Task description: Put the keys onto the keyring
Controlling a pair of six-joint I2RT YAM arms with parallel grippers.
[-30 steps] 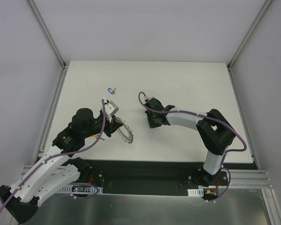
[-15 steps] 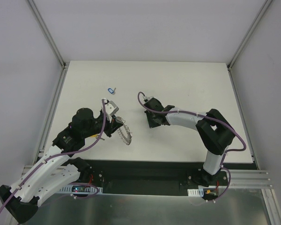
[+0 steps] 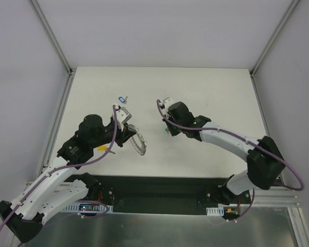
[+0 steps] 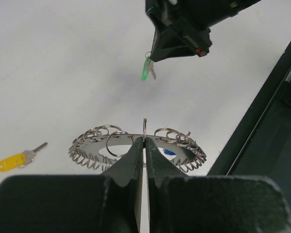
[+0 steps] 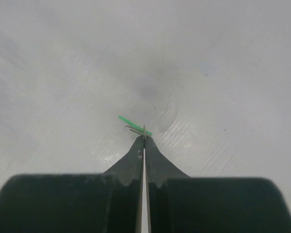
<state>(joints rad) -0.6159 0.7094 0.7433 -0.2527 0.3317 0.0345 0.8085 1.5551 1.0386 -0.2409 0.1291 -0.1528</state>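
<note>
The keyring [image 4: 136, 145] is a flat grey ring, open in the middle, with a coiled rim and several small split rings on it. My left gripper [image 4: 144, 141] is shut on it at its near edge and holds it above the table; from above, the keyring [image 3: 138, 144] juts right from that gripper [image 3: 129, 137]. My right gripper [image 5: 144, 137] is shut on the little ring of a green key [image 5: 134, 124]. In the left wrist view the green key [image 4: 145, 71] hangs below the right gripper [image 4: 153, 57], beyond the keyring. A yellow key [image 4: 13, 161] and a blue key [image 3: 122, 98] lie on the table.
The white table [image 3: 206, 92] is boxed in by metal rails, with a black strip [image 3: 165, 188] along its near edge. The yellow key [image 3: 101, 148] lies under my left arm. The two grippers are about a hand's width apart near the table's middle.
My right gripper has shut on the green key and lifted it off the table, its arm stretching out. My left gripper has shifted a little with the keyring.
</note>
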